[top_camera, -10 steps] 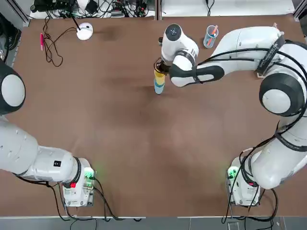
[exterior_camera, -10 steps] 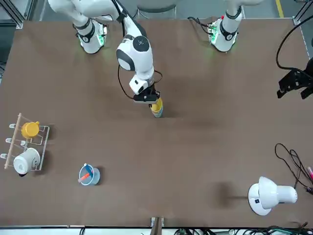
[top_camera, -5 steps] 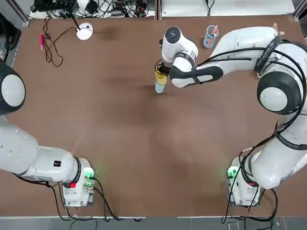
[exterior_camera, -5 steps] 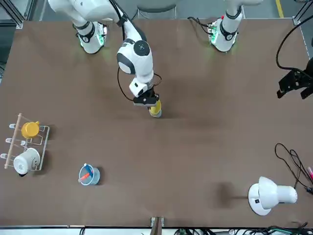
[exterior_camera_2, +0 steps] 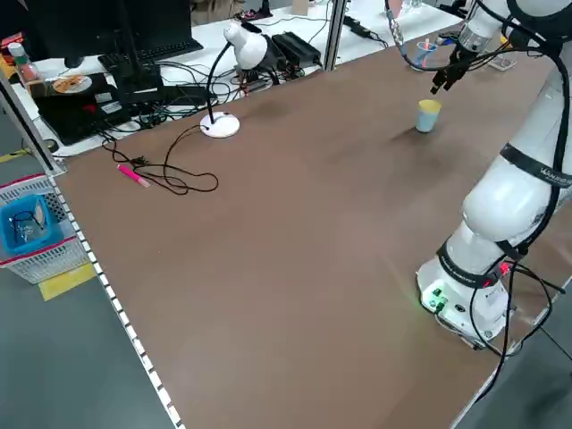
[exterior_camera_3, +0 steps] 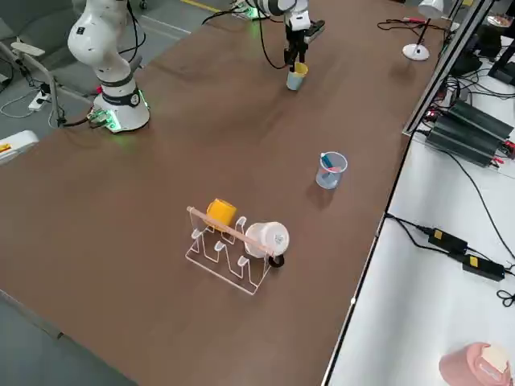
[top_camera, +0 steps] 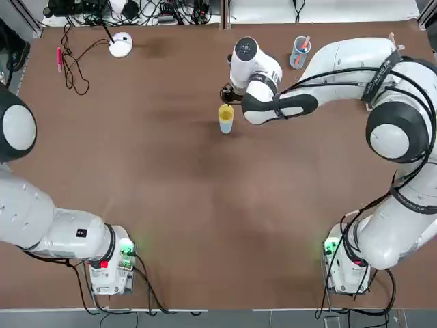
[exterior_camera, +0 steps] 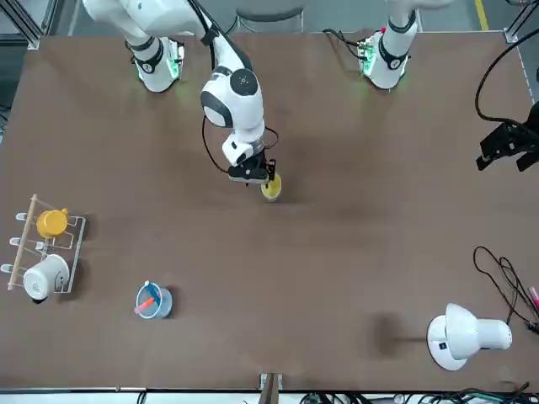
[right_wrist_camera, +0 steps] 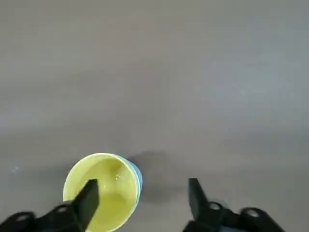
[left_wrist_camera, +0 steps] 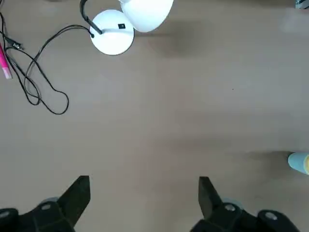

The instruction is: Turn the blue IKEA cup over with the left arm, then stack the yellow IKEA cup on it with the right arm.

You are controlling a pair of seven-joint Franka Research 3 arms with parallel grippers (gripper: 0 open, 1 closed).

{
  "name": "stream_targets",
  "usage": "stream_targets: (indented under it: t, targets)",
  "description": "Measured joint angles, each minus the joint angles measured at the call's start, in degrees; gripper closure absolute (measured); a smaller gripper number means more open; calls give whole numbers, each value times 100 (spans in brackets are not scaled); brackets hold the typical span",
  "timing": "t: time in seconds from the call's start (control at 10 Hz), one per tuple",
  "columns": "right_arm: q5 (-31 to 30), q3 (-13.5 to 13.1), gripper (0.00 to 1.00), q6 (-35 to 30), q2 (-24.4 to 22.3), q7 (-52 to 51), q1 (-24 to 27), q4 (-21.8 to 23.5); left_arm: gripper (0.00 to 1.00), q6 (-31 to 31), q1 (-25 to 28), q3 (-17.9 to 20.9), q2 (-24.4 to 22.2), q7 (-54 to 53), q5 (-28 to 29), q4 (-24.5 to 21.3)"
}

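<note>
Showing its yellow rim, yellow cup (right_wrist_camera: 108, 193) nested in blue cup (top_camera: 226, 128), right end effector (right_wrist_camera: 144, 205) open beside them, left end effector (left_wrist_camera: 145, 205) open.

Found inner cup (top_camera: 226, 112) inside outer cup (top_camera: 226, 128), upper centre of front view; noted mugs (exterior_camera: 52, 223) on rack (exterior_camera: 24, 240), left; lamp (exterior_camera: 478, 333), lower right.

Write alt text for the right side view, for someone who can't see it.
A yellow cup nested in a blue cup stands beneath a robot's hand; nearer, a rack holds two mugs.
</note>
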State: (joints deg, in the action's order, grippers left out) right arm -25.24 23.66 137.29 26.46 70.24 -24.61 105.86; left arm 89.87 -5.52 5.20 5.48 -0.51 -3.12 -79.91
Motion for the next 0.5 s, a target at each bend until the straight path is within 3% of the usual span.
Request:
stream_targets:
  t: [0.1, 0.5]
  targets:
    - [-6, -1, 0, -1, -2, 0, 39, -22, 1, 0, -12, -2, 15, 50, -1, 0]
    - [-61, 108, 0, -217, -222, -540, 614, -83, 1, 0, 34, 9, 38, 82, -40, 0]
